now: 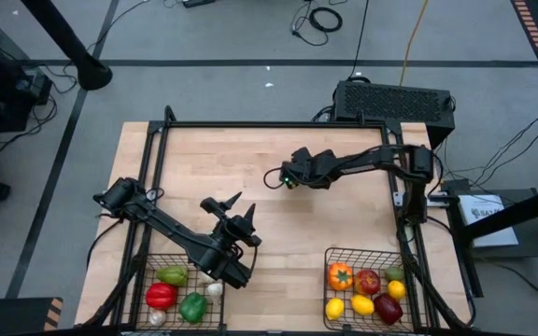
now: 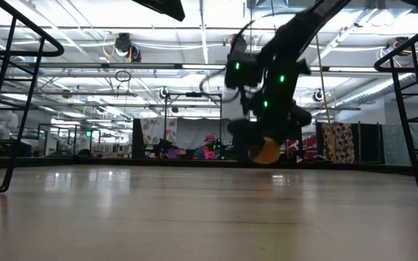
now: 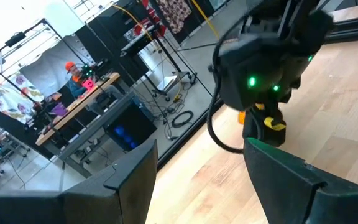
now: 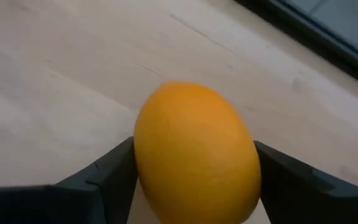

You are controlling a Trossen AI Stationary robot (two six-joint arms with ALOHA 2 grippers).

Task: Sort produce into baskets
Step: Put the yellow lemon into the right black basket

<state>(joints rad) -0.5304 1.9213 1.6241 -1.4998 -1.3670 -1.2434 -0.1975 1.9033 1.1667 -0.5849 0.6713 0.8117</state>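
the right gripper (image 4: 194, 180) sits low over the middle of the wooden table (image 1: 278, 224), its two dark fingers pressed against either side of an orange (image 4: 194, 155), which the right wrist view shows filling the gap between them, so the pincer reads as clamped on the fruit. in the low view the orange (image 2: 267, 151) hangs just at the tabletop beneath the gripper, and whether it has cleared the wood cannot be told. the right basket (image 1: 330, 254), nearer the table's front edge than the orange and to the arm's own side, already holds a tomato, an apple and lemons; the left basket (image 1: 138, 271), at the front edge on the other side of the orange, holds red and green peppers and garlic. the left gripper (image 1: 224, 207) waits between the orange and the left basket, its fingers apart and empty. the risk from here, as a judgement: the fruit is round and smooth, and the fingers grip it at its widest part, so a fast swing toward the basket could let it roll out and off the table.
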